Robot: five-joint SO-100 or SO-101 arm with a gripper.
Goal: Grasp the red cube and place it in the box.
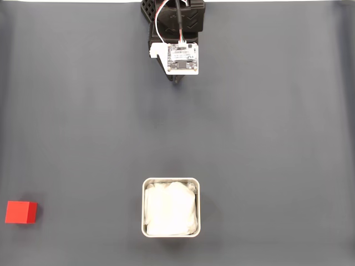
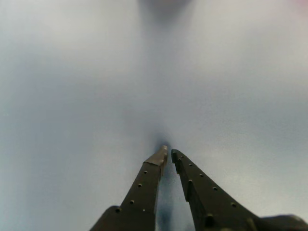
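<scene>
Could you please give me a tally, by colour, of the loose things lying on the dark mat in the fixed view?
Red: 1, the red cube, near the left edge.
White: 1, the box with its soft white lining, low in the middle.
Total: 2 things, lying well apart.

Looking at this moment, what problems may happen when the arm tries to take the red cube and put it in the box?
1. The red cube lies near the left edge of the fixed view, far from the gripper at the top; the reach may be long.
2. The fingers are nearly together, so they must open first or they may push the cube away.
3. The box holds soft white lining heaped near its rim; the cube might settle unevenly.
</scene>
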